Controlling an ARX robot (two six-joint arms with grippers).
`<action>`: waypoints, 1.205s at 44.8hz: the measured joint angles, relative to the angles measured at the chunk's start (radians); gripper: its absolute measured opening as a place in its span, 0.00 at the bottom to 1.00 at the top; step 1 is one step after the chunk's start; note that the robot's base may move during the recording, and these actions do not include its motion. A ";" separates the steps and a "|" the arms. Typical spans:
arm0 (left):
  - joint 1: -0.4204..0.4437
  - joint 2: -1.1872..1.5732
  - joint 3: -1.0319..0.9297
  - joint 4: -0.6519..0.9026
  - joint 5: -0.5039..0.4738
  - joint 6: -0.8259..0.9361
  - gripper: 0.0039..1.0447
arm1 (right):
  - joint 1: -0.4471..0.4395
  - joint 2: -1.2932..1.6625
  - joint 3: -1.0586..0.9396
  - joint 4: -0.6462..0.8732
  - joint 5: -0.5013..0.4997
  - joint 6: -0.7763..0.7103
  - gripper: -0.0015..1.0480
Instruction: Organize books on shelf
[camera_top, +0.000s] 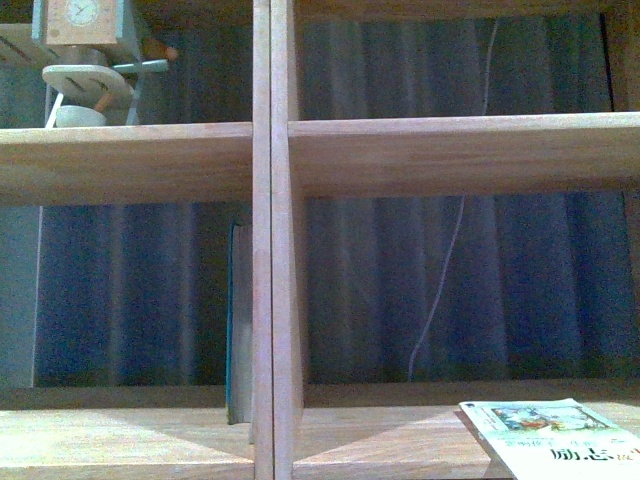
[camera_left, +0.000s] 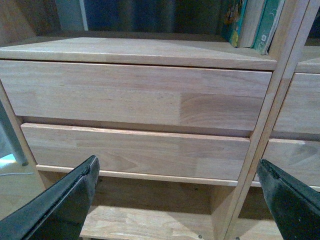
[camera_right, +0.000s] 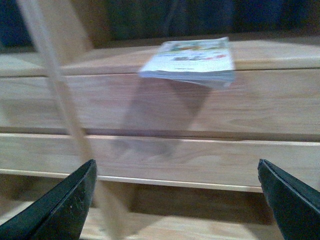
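The left gripper (camera_left: 176, 167) is seen with its dark fingers (camera_left: 60, 205) spread wide before two stacked drawer fronts (camera_left: 125, 95) of the light-wood bookcase (camera_left: 135, 50). Several thin books (camera_left: 255, 22) are stood upright on the board above, against the vertical divider (camera_left: 277, 85).

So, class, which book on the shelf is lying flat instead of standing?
The pale white-green paperback, flat in the right compartment; the dark teal book stands upright against the central divider.
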 joint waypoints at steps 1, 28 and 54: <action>0.000 0.000 0.000 0.000 0.000 0.000 0.93 | -0.019 0.018 0.018 0.018 -0.024 0.039 0.93; 0.000 0.000 0.000 0.000 0.000 0.000 0.93 | 0.096 0.869 0.238 0.537 -0.018 0.786 0.93; 0.000 0.000 0.000 0.000 0.000 0.000 0.93 | 0.163 1.513 0.507 0.880 0.286 0.932 0.93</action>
